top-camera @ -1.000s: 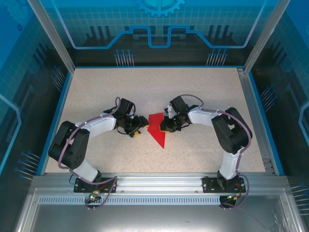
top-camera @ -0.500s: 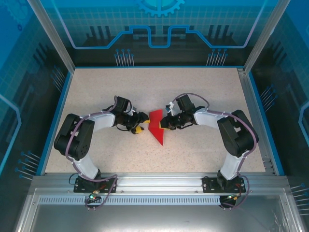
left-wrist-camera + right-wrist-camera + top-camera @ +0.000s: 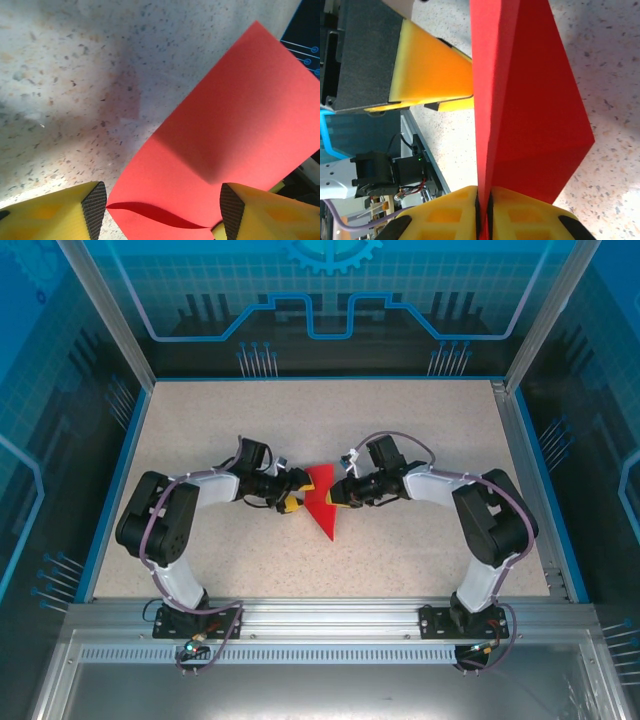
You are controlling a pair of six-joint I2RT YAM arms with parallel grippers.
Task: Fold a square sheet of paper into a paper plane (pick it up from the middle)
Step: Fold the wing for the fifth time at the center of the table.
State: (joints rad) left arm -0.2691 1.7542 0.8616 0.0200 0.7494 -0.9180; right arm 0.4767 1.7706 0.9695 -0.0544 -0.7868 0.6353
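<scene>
- Paper sheet (image 3: 322, 502) is held up over mid-table, partly folded, one flap standing up (crease runs straight into your right fingers, wrist view).
- Your right gripper (image 3: 341, 492) is clenched on the folded edge.
- Your left gripper (image 3: 293, 497) has just slid in and now brackets the opposite edge, jaws apart, nothing pinched yet.
- My read: the next fold is set up, and the left needs to close first.
- Room: bare table (image 3: 420, 420) all round, rim well apart; the only tight spot is between the grippers.
</scene>
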